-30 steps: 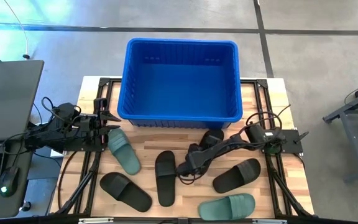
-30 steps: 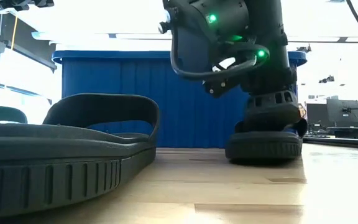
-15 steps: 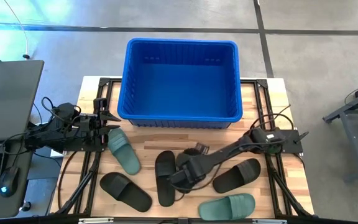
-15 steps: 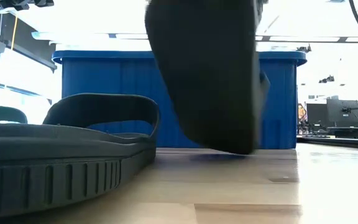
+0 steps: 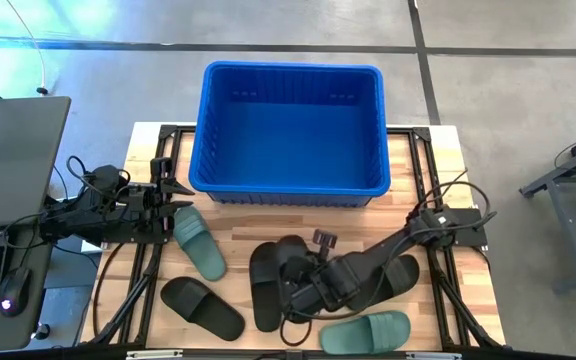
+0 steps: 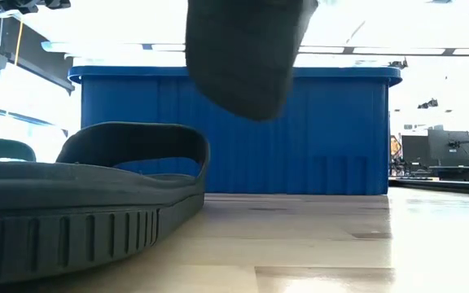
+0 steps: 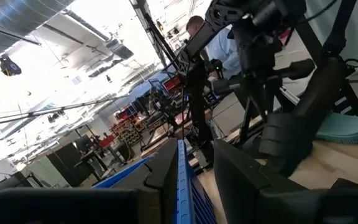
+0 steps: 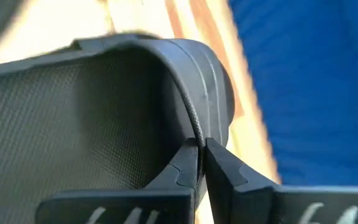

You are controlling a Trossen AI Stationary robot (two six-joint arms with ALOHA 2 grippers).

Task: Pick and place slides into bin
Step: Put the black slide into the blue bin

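Note:
My right gripper point(image 8: 201, 151) is shut on a black slide point(image 5: 290, 262), held in the air over the middle of the table's near half. The blue bin point(image 5: 290, 128) stands at the far edge. On the table lie a green slide point(image 5: 198, 243), a black slide point(image 5: 201, 307), a black slide point(image 5: 265, 285), a black slide point(image 5: 388, 278) partly under my right arm, and a green slide point(image 5: 365, 332). My left gripper point(image 5: 176, 193) is open and empty at the table's left edge, left of the bin's near corner. My right gripper pinches the edge of the black slide's strap point(image 8: 197, 127) between its two fingers. The footbed point(image 8: 48, 124) lies to one side of the fingers. The slide point(image 6: 243, 49) hangs clear of the table, tilted.
A laptop point(image 5: 13, 160) and a mouse point(image 5: 8, 300) sit left of the table. A black slide point(image 6: 88, 203) lies close in front of the low camera. A person point(image 7: 219, 43) shows in the room beyond, in the left wrist view.
My right gripper has risen from the spot by the bin's near wall and gone toward the table's near edge and left. It has kept hold of the black slide, which has been lifted off the table, has tipped and now hangs clear.

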